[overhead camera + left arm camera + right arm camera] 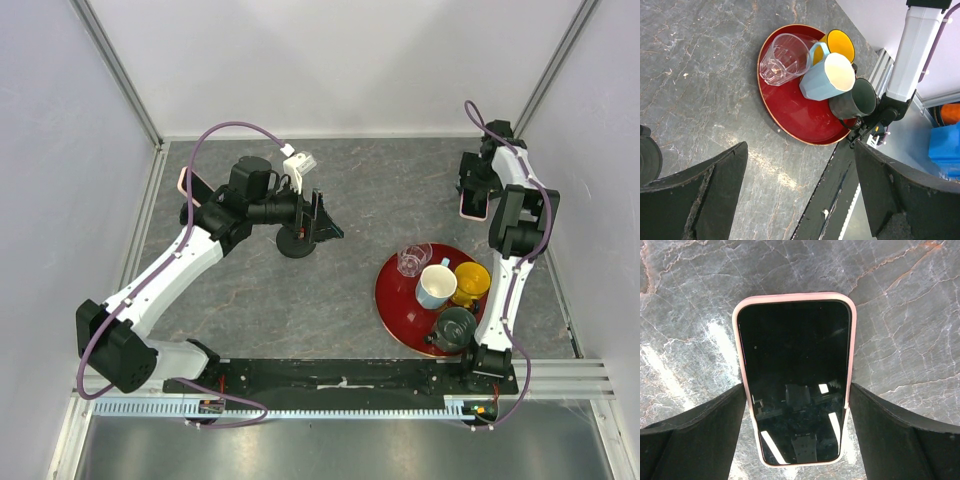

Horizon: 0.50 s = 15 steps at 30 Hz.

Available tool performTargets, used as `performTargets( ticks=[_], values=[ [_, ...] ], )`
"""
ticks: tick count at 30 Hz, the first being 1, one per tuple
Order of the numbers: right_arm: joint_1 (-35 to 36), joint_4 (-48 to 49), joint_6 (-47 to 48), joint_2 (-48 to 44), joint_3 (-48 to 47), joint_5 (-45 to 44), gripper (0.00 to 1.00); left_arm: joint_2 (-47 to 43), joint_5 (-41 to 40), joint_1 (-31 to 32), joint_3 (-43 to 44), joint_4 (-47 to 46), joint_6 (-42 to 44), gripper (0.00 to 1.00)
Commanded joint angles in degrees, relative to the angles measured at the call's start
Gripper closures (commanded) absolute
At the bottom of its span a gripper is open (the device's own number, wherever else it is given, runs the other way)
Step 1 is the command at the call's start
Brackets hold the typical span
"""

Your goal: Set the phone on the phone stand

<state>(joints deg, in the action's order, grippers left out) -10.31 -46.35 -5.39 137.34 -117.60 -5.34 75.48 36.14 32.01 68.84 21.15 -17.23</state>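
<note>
**Overhead and wrist views, two-arm rig.** The left end effector [322,222] is hovering left of centre with its fingers [715,190] spread wide and gripping nothing. The phone stand [297,244] is standing upright on the grey desk [250,310], just beside and partly beneath that end effector. In the left wrist view only its dark rim is showing, at the left edge.

The right end effector [797,405] is closing on the phone [795,365], with one finger pressing each long edge of the pink case. The dark screen is facing the wrist camera. Whether the phone is lifted off the desk cannot be told. It is sitting near the back right corner, close to the side wall and well apart from the stand.

Bare desk is lying between the stand and the phone. Nearer the front, a red tray [395,305] is carrying a clear glass [412,260], a pale blue mug [436,285], a yellow mug [470,282] and a dark green mug [455,327]. Its rim is reaching close to the near edge and the right arm's base.
</note>
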Motion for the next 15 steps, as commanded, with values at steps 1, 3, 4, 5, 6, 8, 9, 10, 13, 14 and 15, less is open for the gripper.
performTargets(
  ticks=[1,3,4,5,6,8,9,10,13,14,15],
  values=[
    [-0.50,-1.11,-0.50,4.08,2.20,4.46,0.11,-0.51,0.60,0.25,2.27,0.03,0.71,0.07],
    [-1.12,-1.11,-0.68,4.51,2.73,8.04,0.13,-0.51,0.69,0.25,2.27,-0.05,0.62,0.07],
    [-1.56,-1.11,-0.68,4.69,3.08,8.33,0.15,-0.60,0.77,0.25,2.27,-0.05,0.54,0.07],
    [-1.56,-1.11,-0.68,4.78,3.25,8.07,0.15,-0.51,0.95,0.25,2.27,-0.14,0.53,0.07],
    [-1.56,-1.11,-0.50,4.87,3.52,7.55,0.15,-0.51,0.95,0.25,2.27,-0.14,0.53,0.07],
    [-1.56,-1.03,-0.06,4.87,4.04,5.88,0.16,-0.60,0.95,0.25,2.27,-0.14,0.45,0.07],
    [-1.56,-1.03,0.29,4.96,4.05,5.70,0.17,-0.51,0.95,0.25,2.27,-0.23,0.53,0.07],
    [-1.56,-0.94,0.38,5.04,3.96,5.70,0.23,-0.60,0.95,0.25,2.27,-0.14,0.53,0.07],
    [-1.56,-0.59,0.38,5.05,2.56,5.70,0.39,-0.43,0.95,0.25,2.18,-0.14,0.53,0.07],
    [-1.56,0.20,0.12,4.44,2.20,5.70,0.42,-0.51,0.95,0.25,2.18,-0.14,0.45,0.07],
    [-1.56,0.81,-0.49,3.91,2.03,5.70,0.49,-0.51,0.95,0.25,2.18,-0.31,0.53,0.07]
  ],
)
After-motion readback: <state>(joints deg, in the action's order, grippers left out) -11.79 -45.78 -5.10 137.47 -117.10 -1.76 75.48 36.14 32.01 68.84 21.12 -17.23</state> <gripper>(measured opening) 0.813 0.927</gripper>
